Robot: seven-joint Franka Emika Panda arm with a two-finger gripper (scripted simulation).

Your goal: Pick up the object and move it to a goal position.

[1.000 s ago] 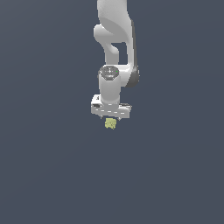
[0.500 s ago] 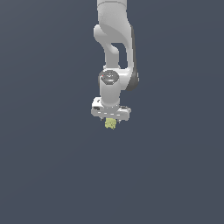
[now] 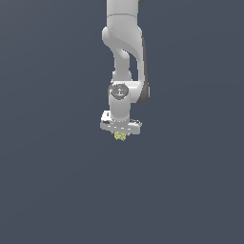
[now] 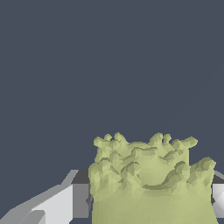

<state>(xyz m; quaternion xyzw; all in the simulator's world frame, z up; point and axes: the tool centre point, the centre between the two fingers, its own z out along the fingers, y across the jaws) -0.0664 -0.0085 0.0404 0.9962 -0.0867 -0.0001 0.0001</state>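
The arm (image 3: 125, 57) was white with a dark grey strip along one side. The gripper (image 3: 120, 135) was white and pale grey. The lump (image 4: 151, 181) was yellow-green, mottled with darker olive creases. The background was plain slate blue-grey.

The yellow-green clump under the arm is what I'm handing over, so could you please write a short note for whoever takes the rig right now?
Hand: shut on the yellow-green clump. The wrist view shows the clump wedged between the two fingers.
Where things are: the clump hangs just below the white hand, with the arm reaching straight down from above in the exterior view. Nothing else shows against the plain dark background.
Done: the clump is grasped.
Left: carry it to the goal position. No goal marker shows in either view, so confirm the target before moving on. Whether the clump is clear of a surface cannot be told.
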